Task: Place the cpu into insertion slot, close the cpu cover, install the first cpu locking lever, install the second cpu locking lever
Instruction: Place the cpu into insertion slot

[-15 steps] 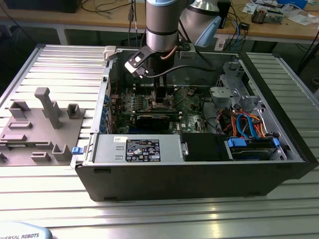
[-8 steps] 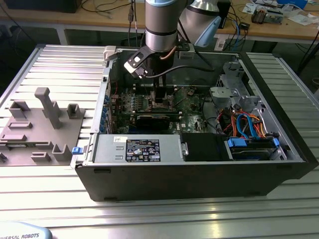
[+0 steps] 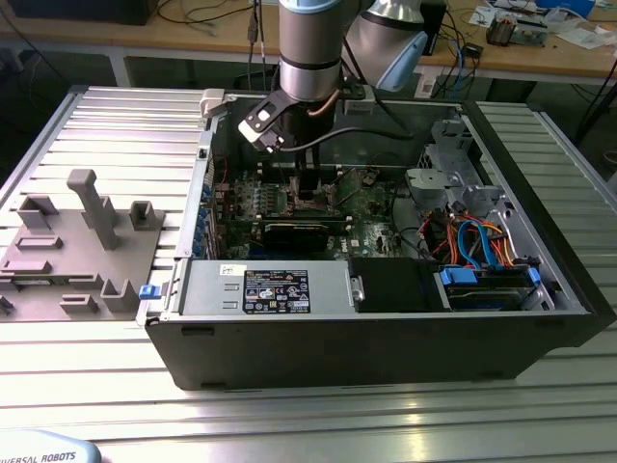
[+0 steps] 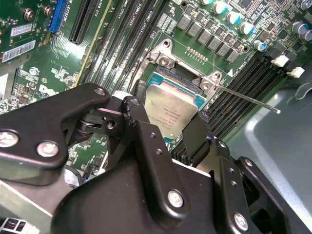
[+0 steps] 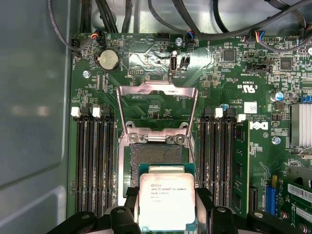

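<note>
The cpu [image 5: 167,200], a flat square chip with a silvery top, sits between the two black fingers [image 5: 130,196] of my gripper [image 5: 167,195], which is shut on its edges. It hovers partly over the insertion slot [image 5: 157,152], a dark square socket on the green board. The cpu cover [image 5: 157,92], a thin metal frame, stands swung open on the far side of the socket. In the second wrist view the cpu [image 4: 171,105] hangs tilted over the socket corner [image 4: 181,77], and a thin locking lever [image 4: 248,100] sticks out sideways. In the exterior view the gripper [image 3: 310,185] is low inside the computer case.
Long black memory slots [image 5: 95,161] flank the socket on both sides. A black card [image 3: 294,231], a power supply [image 3: 275,289] and a drive cage with blue cables [image 3: 482,260] crowd the case. A grey fixture [image 3: 77,241] stands on the table at the exterior view's left.
</note>
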### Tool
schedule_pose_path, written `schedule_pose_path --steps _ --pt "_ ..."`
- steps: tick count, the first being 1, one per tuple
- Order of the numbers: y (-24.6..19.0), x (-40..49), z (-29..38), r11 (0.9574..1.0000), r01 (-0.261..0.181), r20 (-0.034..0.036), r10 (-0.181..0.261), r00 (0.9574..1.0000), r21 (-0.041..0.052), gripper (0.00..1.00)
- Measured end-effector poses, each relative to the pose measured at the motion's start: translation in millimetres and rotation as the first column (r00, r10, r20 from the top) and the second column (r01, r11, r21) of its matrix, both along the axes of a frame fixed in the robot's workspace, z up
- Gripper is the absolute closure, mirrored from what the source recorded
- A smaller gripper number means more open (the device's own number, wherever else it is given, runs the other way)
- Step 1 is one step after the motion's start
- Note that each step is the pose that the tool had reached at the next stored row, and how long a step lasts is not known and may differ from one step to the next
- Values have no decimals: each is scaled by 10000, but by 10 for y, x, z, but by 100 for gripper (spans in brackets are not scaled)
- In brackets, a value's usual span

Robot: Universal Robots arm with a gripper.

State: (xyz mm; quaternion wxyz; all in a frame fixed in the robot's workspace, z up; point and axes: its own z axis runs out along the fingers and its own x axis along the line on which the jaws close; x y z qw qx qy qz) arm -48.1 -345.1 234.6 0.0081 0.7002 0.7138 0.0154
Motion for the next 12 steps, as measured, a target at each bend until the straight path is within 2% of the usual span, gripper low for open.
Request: schedule_pose_path --steps 12 --pt "0 -24 -22 10000 -1 0 1 10000 0 46"
